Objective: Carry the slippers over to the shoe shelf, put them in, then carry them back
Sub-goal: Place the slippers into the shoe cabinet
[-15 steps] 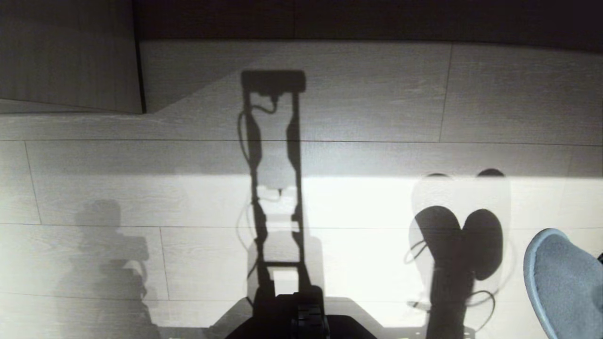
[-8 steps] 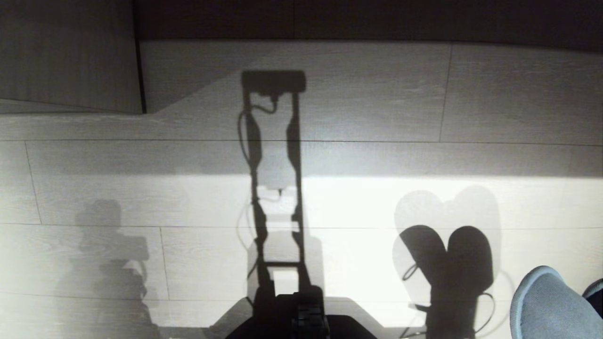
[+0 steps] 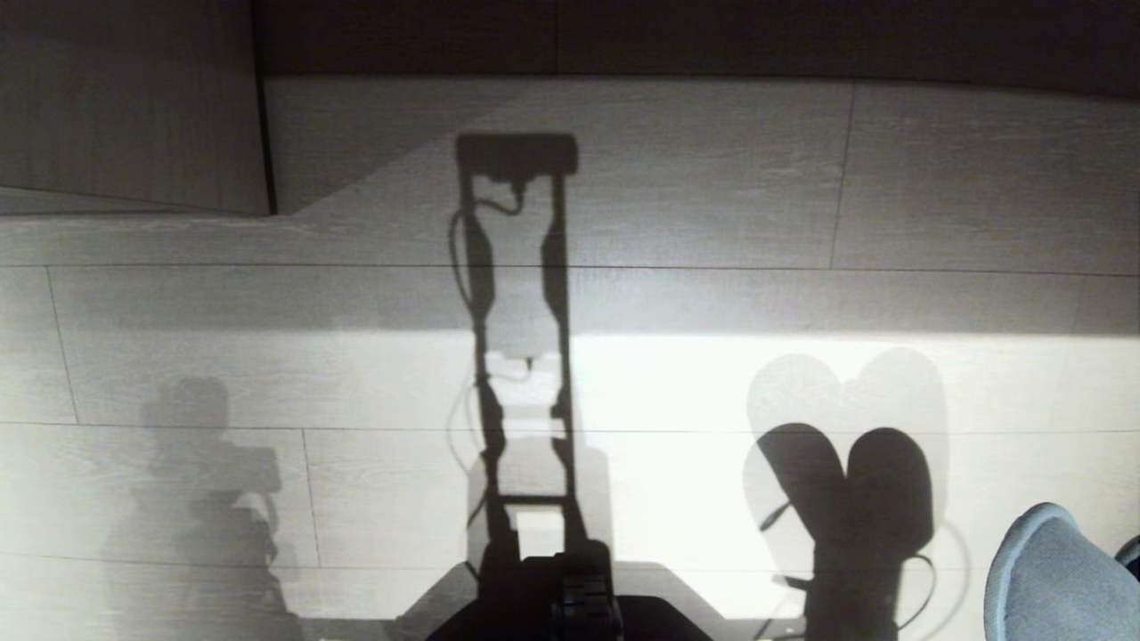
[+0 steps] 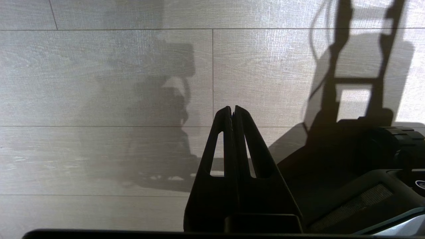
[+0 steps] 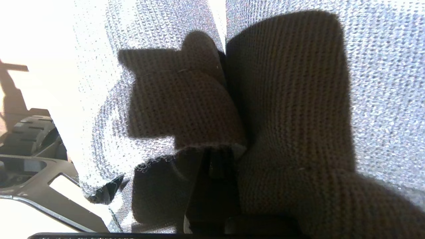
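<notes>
**Slippers held over the floor**

We face a pale plank floor (image 3: pixel 712 178). Our right gripper (image 5: pixel 212 162) is clamped on the slippers (image 5: pixel 289 99), which hang low at our right. Our left gripper (image 4: pixel 232 111) is pressed closed, holding nothing.

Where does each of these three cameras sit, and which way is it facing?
Head view: up on the robot's head, facing down at the floor; its base and the slippers show.
Left wrist view: behind the left end effector, shut, facing the floor.
Right wrist view: behind the right end effector, buried in the slippers' fabric.
Head and left wrist views share the floor and the robot's shadow.
</notes>
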Controlling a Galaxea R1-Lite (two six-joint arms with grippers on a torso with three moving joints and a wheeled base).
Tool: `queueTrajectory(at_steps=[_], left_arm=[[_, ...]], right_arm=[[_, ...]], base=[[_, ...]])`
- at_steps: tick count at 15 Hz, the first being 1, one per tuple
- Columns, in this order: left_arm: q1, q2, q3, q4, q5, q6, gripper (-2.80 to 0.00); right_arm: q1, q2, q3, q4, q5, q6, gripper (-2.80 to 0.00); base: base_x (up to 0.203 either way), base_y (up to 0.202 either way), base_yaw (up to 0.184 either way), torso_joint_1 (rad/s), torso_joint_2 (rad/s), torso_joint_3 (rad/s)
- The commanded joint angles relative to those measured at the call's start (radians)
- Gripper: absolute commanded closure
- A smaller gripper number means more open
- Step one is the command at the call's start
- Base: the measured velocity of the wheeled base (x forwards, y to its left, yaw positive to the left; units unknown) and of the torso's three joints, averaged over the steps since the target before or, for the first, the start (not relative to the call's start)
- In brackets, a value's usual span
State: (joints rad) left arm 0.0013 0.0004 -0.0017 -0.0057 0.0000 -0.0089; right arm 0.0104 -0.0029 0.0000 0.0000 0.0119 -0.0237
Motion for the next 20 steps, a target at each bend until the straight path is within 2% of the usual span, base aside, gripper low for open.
queueTrajectory(at_steps=[1, 20], left_arm=[[0.000, 0.001, 0.000, 0.000, 0.000, 0.000, 0.00], [0.000, 0.001, 0.000, 0.000, 0.000, 0.001, 0.00]], right_arm=[[0.000, 0.003, 0.000, 0.000, 0.000, -0.001, 0.00], [0.000, 0.003, 0.000, 0.000, 0.000, -0.001, 0.00]], base=[[0.000, 0.000, 0.000, 0.000, 0.00, 0.000], [0.000, 0.000, 0.000, 0.000, 0.00, 0.009]])
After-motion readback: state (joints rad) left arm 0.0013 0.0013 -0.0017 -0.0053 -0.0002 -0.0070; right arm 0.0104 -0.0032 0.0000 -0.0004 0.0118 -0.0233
